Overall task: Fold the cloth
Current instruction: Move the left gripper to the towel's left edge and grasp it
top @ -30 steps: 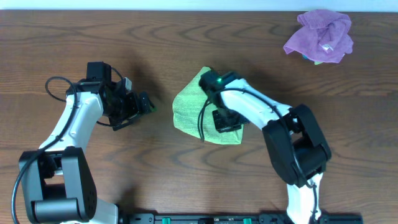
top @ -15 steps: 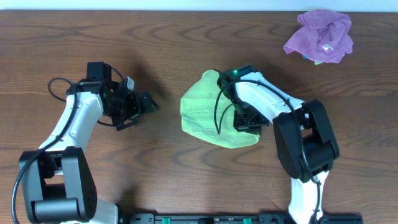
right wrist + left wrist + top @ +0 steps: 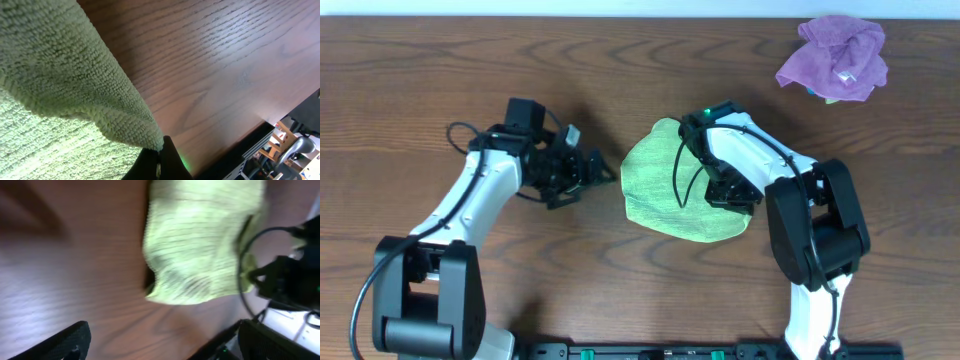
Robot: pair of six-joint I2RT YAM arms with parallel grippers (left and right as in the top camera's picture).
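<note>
A brown wooden table (image 3: 420, 60) is seen from above, with two white and black robot arms reaching in from the near edge.

A lime-green cloth (image 3: 665, 190) is spread in a rumpled, rounded shape, not yet folded neatly. It lies between the two claws: under and to the left of the right claw (image 3: 728, 192), and just to the right of the left claw (image 3: 595, 172). It is judged to be light, soft and floppy, with a looped pile that should be gripped easily and is unlikely to slip. No care against breakage is needed, but it sags and bunches wherever it is not held. It is best taken by a corner or hem, with a second hold on the neighbouring corner so that the edge is kept straight.

The right arm is bent over the cloth's right side, wrist turned downward. The left arm is stretched to the right, low over the table, wrist pointed at the cloth's left edge.

A purple cloth (image 3: 835, 58) is bunched well behind and to the right of the right claw, untouched.

The right claw is fully closed, with a hem of the green cloth pinched at its fingertips (image 3: 150, 159) and lifted off the wood. The left claw is spread wide and empty, just short of the cloth.
</note>
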